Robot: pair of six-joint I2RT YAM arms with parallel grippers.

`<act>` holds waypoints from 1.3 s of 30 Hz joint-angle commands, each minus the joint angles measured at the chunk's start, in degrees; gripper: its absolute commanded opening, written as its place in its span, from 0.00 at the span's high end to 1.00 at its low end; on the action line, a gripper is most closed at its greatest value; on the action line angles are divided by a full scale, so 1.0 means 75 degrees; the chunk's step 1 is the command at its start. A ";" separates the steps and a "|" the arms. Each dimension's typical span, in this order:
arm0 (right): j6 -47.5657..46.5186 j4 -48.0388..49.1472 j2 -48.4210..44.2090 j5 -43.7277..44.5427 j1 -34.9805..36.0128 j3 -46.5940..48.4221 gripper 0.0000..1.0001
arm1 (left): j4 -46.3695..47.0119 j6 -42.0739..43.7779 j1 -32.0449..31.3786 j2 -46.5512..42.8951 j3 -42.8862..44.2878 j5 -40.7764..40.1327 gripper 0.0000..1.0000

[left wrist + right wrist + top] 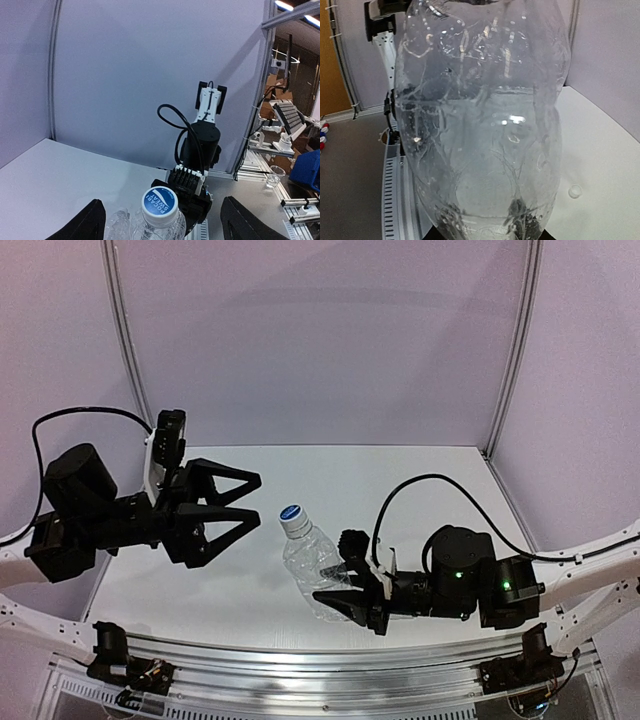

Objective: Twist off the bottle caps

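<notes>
One clear crinkled bottle [315, 565] is held off the table, tilted with its neck up and to the left. Its cap [293, 517] is white with a blue printed top and sits on the neck. My right gripper [338, 588] is shut on the bottle's lower body. The bottle fills the right wrist view [480, 125]. My left gripper [259, 497] is open, with its tips just left of the cap and apart from it. In the left wrist view the cap [159, 202] shows low between the spread fingers [92, 222]. The other bottles are out of view.
A tiny translucent round cap-like thing [575, 191] lies on the white table [400, 490] to the right of the held bottle in the right wrist view. Purple walls and metal posts [125, 330] close in the back and sides. An aluminium rail [330, 665] runs along the near edge.
</notes>
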 commanded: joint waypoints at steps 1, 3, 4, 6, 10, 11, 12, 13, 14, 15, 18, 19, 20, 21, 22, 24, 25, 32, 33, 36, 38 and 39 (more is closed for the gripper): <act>-0.0073 0.0260 -0.0082 -0.1217 0.0030 -0.0127 0.64 | 0.0047 0.0282 0.0051 0.0352 0.0044 0.1064 0.23; -0.0067 0.0260 -0.0045 -0.1448 0.0035 -0.0107 0.64 | 0.0089 0.0268 0.0048 0.0565 0.0137 0.1225 0.24; -0.0067 0.0264 -0.0022 -0.1474 0.0024 -0.0104 0.64 | 0.0077 0.0265 0.0045 0.0641 0.0186 0.1245 0.25; -0.0068 0.0251 0.0000 -0.1505 0.0032 -0.0092 0.64 | 0.0072 0.0263 0.0044 0.0812 0.0254 0.1301 0.27; -0.0054 0.0249 0.0068 -0.1478 0.0032 -0.0063 0.64 | 0.0093 0.0249 0.0048 0.0972 0.0309 0.1396 0.29; -0.0039 0.0240 0.0101 -0.1472 0.0035 -0.0042 0.64 | 0.0067 0.0260 0.0048 0.0989 0.0328 0.1388 0.30; -0.0049 0.0228 0.0122 -0.1466 0.0035 -0.0026 0.64 | 0.0068 0.0276 0.0048 0.1014 0.0330 0.1363 0.31; -0.0045 0.0209 0.0140 -0.1460 0.0025 -0.0005 0.64 | 0.0073 0.0272 0.0048 0.1026 0.0320 0.1334 0.33; -0.0046 0.0196 0.0165 -0.1450 0.0031 0.0001 0.64 | 0.0082 0.0274 0.0048 0.1028 0.0319 0.1324 0.35; -0.0041 0.0186 0.0189 -0.1439 0.0035 0.0028 0.64 | 0.0090 0.0275 0.0047 0.1039 0.0318 0.1326 0.36; -0.0031 0.0166 0.0228 -0.1416 0.0033 0.0057 0.64 | 0.0120 0.0261 0.0037 0.1053 0.0318 0.1386 0.37; -0.0027 0.0166 0.0239 -0.1407 0.0031 0.0058 0.64 | 0.0126 0.0260 0.0037 0.1047 0.0318 0.1390 0.37; -0.0030 0.0166 0.0232 -0.1402 0.0029 0.0060 0.64 | 0.0121 0.0271 0.0026 0.1033 0.0318 0.1393 0.37; -0.0027 0.0167 0.0235 -0.1401 0.0035 0.0060 0.64 | 0.0120 0.0271 0.0025 0.1039 0.0318 0.1393 0.38; -0.0022 0.0166 0.0225 -0.1401 0.0034 0.0060 0.64 | 0.0111 0.0277 0.0025 0.1041 0.0324 0.1393 0.40; -0.0014 0.0157 0.0218 -0.1391 0.0032 0.0060 0.64 | 0.0088 0.0287 0.0025 0.1052 0.0346 0.1393 0.47; -0.0010 0.0157 0.0212 -0.1390 0.0035 0.0059 0.64 | 0.0076 0.0294 0.0015 0.1070 0.0359 0.1393 0.52; -0.0002 0.0131 0.0160 -0.1135 0.0035 0.0054 0.64 | -0.0129 0.0286 -0.0009 0.1291 0.0577 0.1217 0.84; 0.0003 0.0120 0.0159 -0.0955 0.0032 0.0065 0.64 | -0.0137 0.0263 -0.0025 0.1340 0.0595 0.1127 0.84; 0.0024 0.0106 0.0197 -0.0347 0.0029 0.0088 0.64 | -0.0239 0.0136 -0.0070 0.1462 0.0702 0.0743 0.87; 0.0073 0.0011 0.0289 0.0380 0.0029 0.0176 0.64 | -0.0435 0.0009 -0.0144 0.1545 0.0861 0.0234 0.88; 0.0105 -0.0041 0.0367 0.0849 0.0029 0.0248 0.64 | -0.0591 -0.0073 -0.0200 0.1598 0.0969 -0.0184 0.88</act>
